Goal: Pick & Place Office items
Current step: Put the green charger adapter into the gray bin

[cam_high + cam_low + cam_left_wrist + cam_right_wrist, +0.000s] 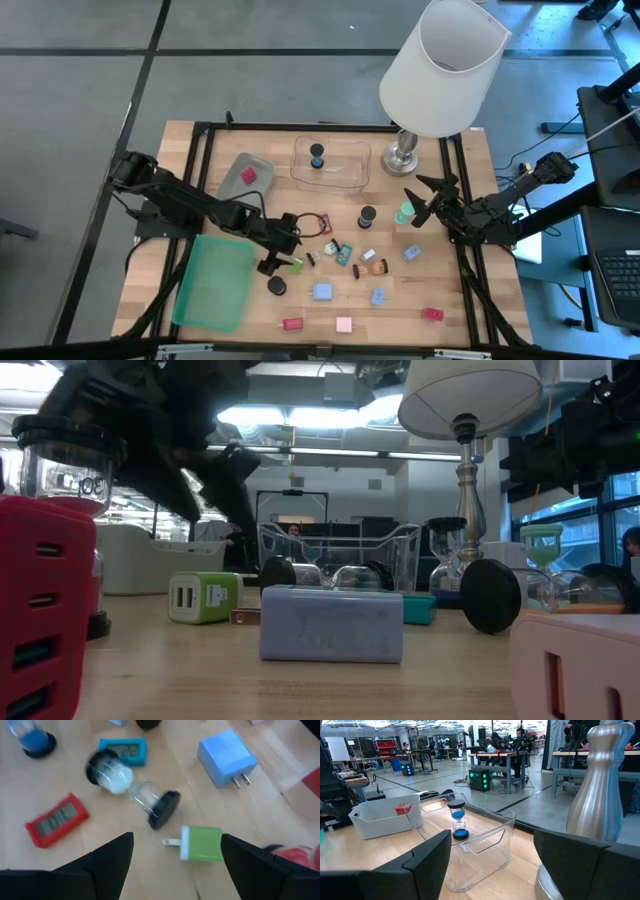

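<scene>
1. I see the office items (345, 258) scattered over the table's (440, 290) middle and near edge: small blocks, digital timers and hourglass timers.
2. My left gripper (278, 252) hangs just above a green charger plug (201, 843), fingers apart and holding nothing; a tipped white-sand timer (131, 790) lies just beyond it.
3. My right gripper (420, 203) waits near the lamp base (403, 155), fingers apart, empty.
4. Farthest back, a blue-sand timer (457, 818) stands upright inside the clear tray (330, 166).

Beyond the light wooden table (440, 295) lies grey concrete floor (250, 70); behind it, wood-topped workbenches (505, 757) (one with green-lit equipment beneath) under bright ceiling strip lights (290, 415).
</scene>
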